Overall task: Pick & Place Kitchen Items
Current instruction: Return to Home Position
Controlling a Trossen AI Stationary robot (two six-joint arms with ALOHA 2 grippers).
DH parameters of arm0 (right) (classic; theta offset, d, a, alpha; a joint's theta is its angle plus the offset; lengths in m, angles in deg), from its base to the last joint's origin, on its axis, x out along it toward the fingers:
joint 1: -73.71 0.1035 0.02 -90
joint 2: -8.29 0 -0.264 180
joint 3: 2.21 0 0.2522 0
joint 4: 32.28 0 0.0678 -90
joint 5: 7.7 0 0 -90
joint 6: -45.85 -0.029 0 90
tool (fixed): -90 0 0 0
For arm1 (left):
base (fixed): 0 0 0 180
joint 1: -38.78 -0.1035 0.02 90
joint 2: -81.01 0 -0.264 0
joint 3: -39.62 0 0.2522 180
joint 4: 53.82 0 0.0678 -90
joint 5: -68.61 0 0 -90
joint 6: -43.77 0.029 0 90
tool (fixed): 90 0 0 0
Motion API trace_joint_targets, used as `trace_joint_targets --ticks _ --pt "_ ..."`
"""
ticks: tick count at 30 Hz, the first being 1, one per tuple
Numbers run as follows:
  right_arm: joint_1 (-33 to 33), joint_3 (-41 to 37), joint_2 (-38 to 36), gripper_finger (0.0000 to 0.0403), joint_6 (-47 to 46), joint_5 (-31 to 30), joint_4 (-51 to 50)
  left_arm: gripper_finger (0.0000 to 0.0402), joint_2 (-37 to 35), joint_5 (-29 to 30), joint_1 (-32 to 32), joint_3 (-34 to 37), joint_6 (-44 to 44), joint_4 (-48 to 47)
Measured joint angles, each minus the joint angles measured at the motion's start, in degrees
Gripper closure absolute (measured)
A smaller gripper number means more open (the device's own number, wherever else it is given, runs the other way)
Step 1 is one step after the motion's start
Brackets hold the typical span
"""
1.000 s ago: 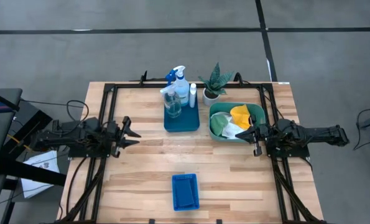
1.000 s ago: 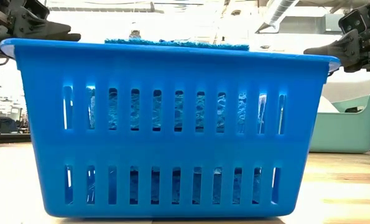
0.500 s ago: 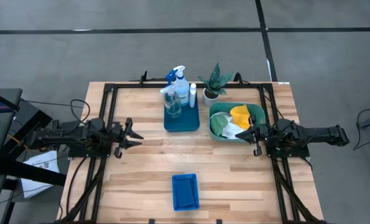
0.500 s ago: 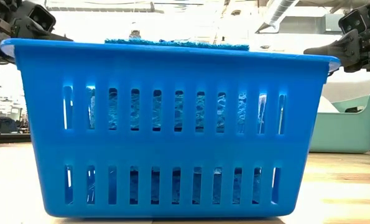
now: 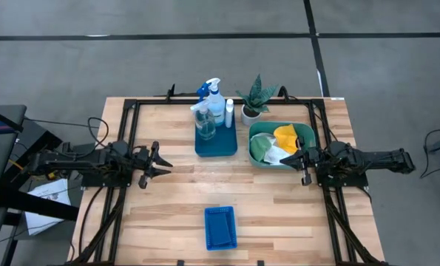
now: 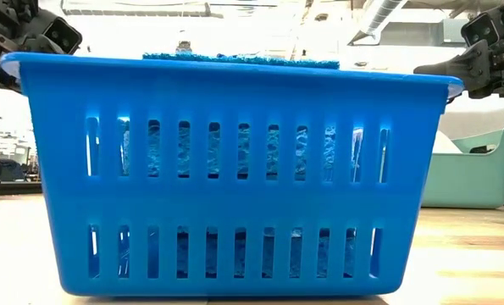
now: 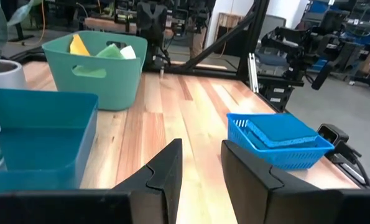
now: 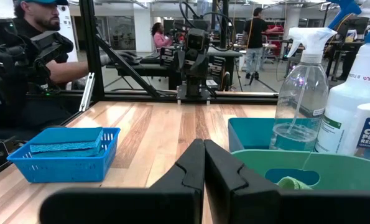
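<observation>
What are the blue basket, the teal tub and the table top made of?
The blue basket looks like moulded plastic: smooth, slightly glossy walls with evenly cut slots. The teal tub also seems plastic, more matte, with a moulded handle recess. The table top appears to be light wooden planks; grain and joints show, though it could be laminate.

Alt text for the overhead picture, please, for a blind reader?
Wooden table from above: blue basket in front, blue tray of bottles and teal tub of cloths behind; left pincer open, right pincer shut by the tub.
</observation>
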Motion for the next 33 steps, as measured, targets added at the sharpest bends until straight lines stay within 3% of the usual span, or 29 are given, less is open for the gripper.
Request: trace_joint_targets --ticks 33 --pt "-0.01 0.00 -0.01 0.0403 0.00 0.00 0.01 0.0293 1.36 0.01 0.00 0.00 0.00 -0.01"
